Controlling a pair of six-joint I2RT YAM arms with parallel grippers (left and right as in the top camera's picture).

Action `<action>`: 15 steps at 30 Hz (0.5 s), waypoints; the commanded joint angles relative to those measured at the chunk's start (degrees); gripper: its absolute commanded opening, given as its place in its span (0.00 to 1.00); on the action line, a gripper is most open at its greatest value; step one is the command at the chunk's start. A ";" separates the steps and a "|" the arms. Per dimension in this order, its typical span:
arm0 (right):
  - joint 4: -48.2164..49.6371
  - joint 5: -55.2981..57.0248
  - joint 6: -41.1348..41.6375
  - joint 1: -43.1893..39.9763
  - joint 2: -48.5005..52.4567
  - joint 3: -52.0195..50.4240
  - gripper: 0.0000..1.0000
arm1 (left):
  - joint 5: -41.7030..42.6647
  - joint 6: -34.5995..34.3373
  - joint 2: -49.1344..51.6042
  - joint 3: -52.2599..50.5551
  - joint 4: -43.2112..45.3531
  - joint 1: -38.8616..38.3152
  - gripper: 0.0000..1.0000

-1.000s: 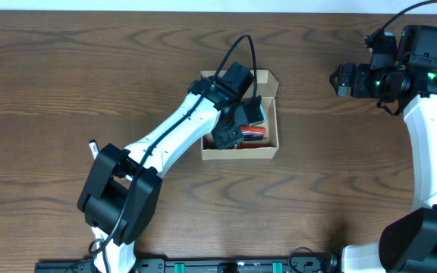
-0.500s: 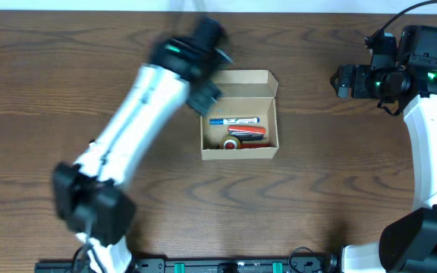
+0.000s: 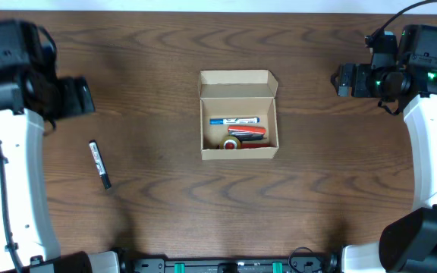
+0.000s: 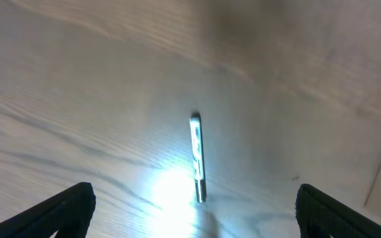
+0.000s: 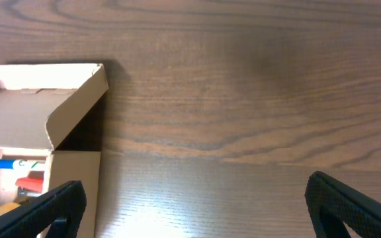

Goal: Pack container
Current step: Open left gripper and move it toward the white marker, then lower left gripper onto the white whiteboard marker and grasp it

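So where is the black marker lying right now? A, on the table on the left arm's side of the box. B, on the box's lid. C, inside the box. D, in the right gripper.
A: the black marker lies flat on the table, well apart from the box on the left arm's side, with nothing gripping it.

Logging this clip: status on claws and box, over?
Left claw open, empty; right claw open, empty. Box lid up, blue marker, red marker inside. Black marker loose on table, left of box.
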 commanded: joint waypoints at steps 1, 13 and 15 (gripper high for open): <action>0.17 0.11 -0.83 -0.28 0.37 0.55 0.99 | 2.78 -1.53 -0.74 -11.50 2.69 0.11 0.95; 0.15 0.11 -0.85 -0.22 0.37 0.55 0.98 | 5.55 -13.16 1.77 -32.72 20.41 0.15 0.95; 0.11 0.09 -0.83 -0.24 0.37 0.55 0.98 | 5.53 -13.14 2.60 -34.23 22.47 0.17 0.95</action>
